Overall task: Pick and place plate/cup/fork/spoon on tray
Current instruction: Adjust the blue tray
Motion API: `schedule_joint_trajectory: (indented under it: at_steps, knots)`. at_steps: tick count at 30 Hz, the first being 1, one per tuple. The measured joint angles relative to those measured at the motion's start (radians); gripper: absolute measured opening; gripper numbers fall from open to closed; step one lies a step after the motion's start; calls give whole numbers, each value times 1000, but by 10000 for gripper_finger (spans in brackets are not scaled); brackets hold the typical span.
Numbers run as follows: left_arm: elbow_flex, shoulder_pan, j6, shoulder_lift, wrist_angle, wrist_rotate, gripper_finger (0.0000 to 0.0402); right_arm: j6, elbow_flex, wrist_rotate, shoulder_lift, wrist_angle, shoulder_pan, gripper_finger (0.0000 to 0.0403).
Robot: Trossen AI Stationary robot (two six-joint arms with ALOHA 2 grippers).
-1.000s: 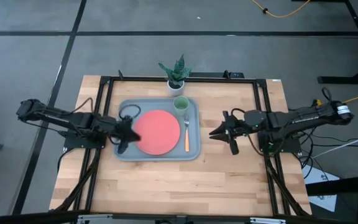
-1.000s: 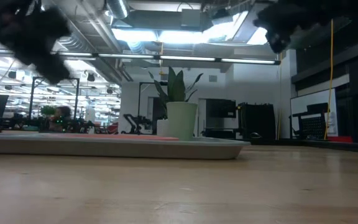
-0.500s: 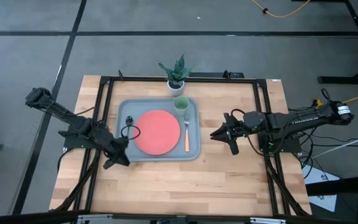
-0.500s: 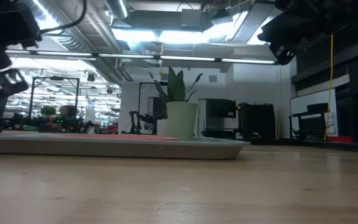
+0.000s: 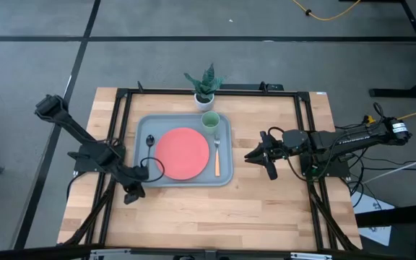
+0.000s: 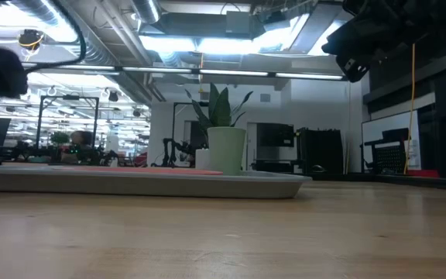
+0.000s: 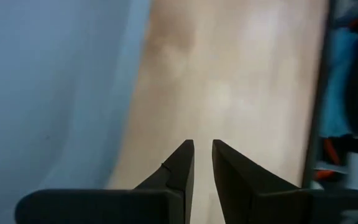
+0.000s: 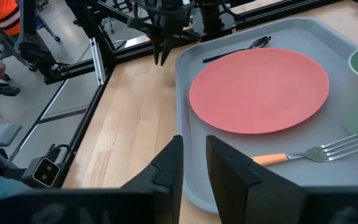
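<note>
The blue-grey tray [image 5: 193,182] lies at the table's middle left. On it lie the coral-red plate [image 5: 183,154], the mint-green cup [image 5: 210,120] at its far right corner, the orange-handled fork [image 5: 217,155] right of the plate, and the dark spoon [image 5: 149,144] left of the plate. My left gripper [image 5: 131,193] is part open and empty over bare wood just off the tray's near left corner. My right gripper [image 5: 255,157] is part open and empty, raised right of the tray and pointing at it. The right wrist view shows the plate [image 8: 258,89], fork [image 8: 309,152] and spoon [image 8: 241,48].
A white pot with a green plant [image 5: 204,96] stands on the wood just beyond the tray's far edge. A black frame [image 5: 125,137] runs along the table's left, far and right sides. Bare wood [image 5: 215,217] lies near of and right of the tray.
My left gripper has drawn back from over the tray's left part toward the table's near left, off the tray. The spoon that it covered now shows lying on the tray left of the plate.
</note>
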Motion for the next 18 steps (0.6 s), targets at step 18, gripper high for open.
schedule_joint_trajectory:
  at_steps: [18]
  knots:
    - [0,0,3,87,-52,-85,51,11,-1,1,0,-30,0,74]
